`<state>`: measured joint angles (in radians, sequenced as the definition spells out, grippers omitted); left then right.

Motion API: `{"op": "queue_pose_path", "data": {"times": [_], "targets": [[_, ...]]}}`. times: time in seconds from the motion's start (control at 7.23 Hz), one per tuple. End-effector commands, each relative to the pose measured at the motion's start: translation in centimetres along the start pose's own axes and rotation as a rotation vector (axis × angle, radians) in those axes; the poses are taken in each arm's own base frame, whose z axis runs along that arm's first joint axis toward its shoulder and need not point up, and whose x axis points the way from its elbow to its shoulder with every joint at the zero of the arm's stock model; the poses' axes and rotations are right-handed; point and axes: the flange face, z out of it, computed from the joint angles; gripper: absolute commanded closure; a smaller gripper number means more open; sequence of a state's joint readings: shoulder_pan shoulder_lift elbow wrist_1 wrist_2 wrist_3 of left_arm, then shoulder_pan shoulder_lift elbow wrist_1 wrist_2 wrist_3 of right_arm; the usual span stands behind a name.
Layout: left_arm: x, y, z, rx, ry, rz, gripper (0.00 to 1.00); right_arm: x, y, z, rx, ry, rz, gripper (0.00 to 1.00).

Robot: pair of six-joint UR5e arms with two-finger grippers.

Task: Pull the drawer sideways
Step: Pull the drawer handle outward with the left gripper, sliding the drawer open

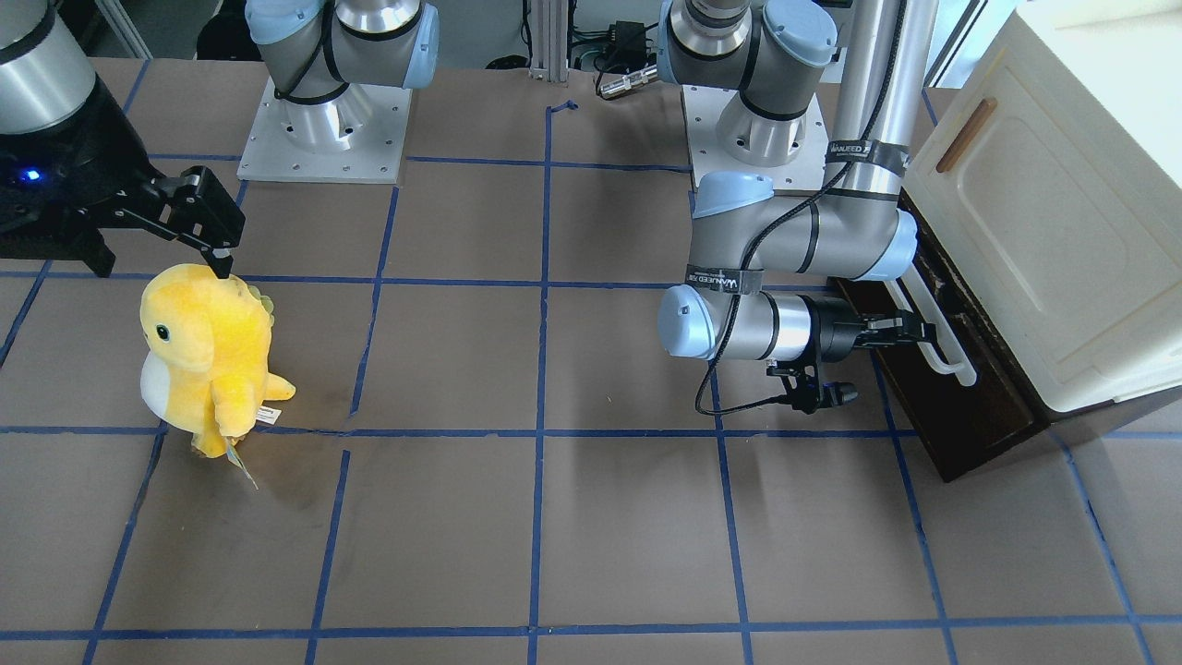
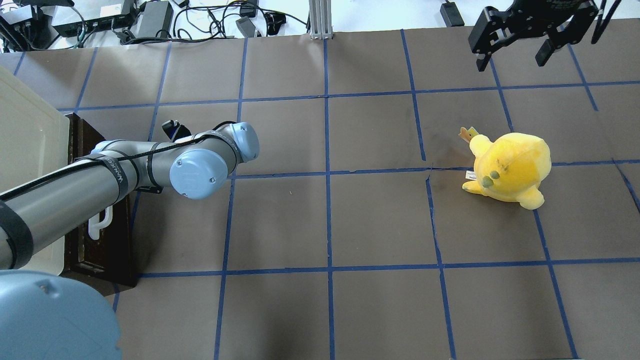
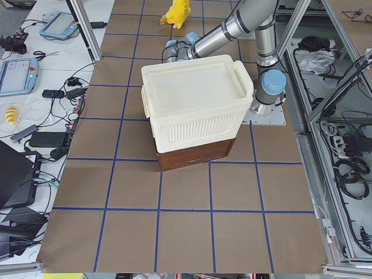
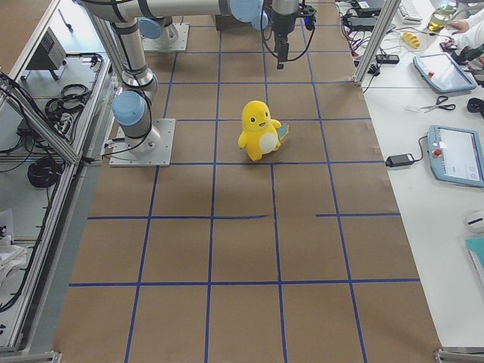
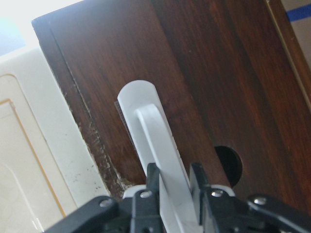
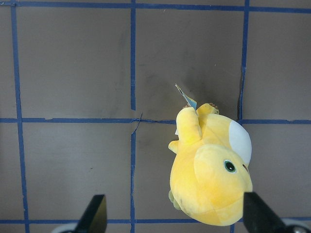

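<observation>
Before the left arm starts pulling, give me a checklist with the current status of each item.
1. Grip: the left gripper has a finger against each side of the white bar handle: ok.
2. Start position: the drawer shows only its dark front and no interior, so it is not yet pulled out: ok.
3. Pull path: nothing shows on the table right in front of the drawer: ok.
4. Other arm: the right gripper is open and empty above the yellow plush toy, far from the drawer: ok.
5. Whether the cream cabinet is fixed down: cannot tell.
</observation>
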<state>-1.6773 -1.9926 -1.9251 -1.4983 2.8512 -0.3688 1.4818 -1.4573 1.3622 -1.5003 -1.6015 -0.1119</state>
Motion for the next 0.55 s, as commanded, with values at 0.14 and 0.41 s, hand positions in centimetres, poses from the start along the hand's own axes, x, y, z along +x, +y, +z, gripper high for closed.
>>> {"op": "queue_pose_path", "data": {"times": [0.14, 0.41], "targets": [[-0.25, -0.15, -1.63, 0.028, -0.006, -0.001, 1.00, 0.00, 0.00, 0.00, 0.000, 0.000, 0.000, 0.00], [-0.24, -0.20, -1.89, 0.033, -0.007, 0.000, 1.00, 0.00, 0.00, 0.00, 0.000, 0.000, 0.000, 0.00]]}}
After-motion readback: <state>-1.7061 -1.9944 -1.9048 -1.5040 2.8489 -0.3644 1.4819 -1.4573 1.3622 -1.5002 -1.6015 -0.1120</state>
